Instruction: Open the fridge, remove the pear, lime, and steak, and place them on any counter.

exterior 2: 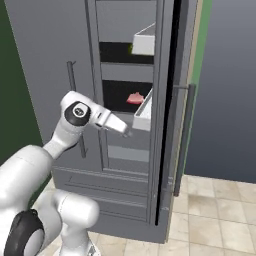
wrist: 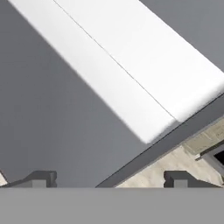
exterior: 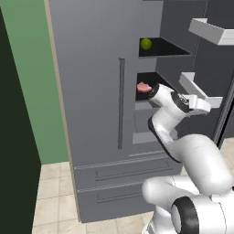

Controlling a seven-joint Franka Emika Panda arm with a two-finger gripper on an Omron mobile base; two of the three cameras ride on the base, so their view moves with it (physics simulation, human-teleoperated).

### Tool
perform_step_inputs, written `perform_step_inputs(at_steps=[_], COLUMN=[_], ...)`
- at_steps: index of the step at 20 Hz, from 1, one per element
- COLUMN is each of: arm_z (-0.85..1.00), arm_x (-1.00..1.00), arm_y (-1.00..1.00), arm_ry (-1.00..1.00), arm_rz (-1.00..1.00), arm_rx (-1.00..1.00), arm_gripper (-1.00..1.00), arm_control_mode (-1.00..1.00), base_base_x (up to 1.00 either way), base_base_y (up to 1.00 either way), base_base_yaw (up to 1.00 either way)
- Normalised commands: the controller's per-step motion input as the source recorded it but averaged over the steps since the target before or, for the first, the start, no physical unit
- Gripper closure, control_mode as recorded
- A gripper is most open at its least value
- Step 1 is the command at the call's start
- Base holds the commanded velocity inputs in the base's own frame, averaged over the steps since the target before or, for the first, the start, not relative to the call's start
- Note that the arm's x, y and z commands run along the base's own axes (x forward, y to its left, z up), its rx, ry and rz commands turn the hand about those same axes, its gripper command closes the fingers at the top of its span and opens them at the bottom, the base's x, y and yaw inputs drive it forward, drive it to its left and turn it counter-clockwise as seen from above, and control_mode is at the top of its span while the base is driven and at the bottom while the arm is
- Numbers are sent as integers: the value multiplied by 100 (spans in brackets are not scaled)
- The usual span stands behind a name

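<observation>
The fridge [exterior: 91, 91] stands with its left door shut and its right door swung open. On the upper shelf sits the lime [exterior: 146, 44], a yellow-green ball. On the shelf below lies the pink steak [exterior: 143, 87], also seen from the right [exterior 2: 135, 98]. My gripper [exterior 2: 128, 131] is just in front of the steak's shelf, pointing at the white bin on the open door [exterior 2: 144, 116]. Its fingertips [wrist: 41, 178] stand wide apart with nothing between them. The pear is hidden. The counter is out of view.
Two white door bins [exterior: 212, 29] [exterior: 196, 89] jut from the open door, close to my hand. The open door's edge and bar handle [exterior 2: 186, 135] stand to the right. Two drawers [exterior: 119, 183] lie below the doors. Tan floor tiles [exterior 2: 210, 215] spread in front.
</observation>
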Motion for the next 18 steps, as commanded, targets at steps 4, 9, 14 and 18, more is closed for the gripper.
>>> perform_step_inputs(at_steps=[4, 9, 14, 18], arm_z=[0, 1, 11, 33], arm_x=[-35, 0, -7, 0], arm_y=[-76, 28, 84, 74], arm_ry=[-13, -14, -15, -14], arm_rz=[0, 0, 9, 17], arm_rx=[-5, 0, 1, 11], arm_gripper=[-100, -100, -100, -100], arm_control_mode=[-100, -100, -100, -100], base_base_x=[0, 0, 0, 0], base_base_y=[0, 0, 0, 0], base_base_yaw=[0, 0, 0, 0])
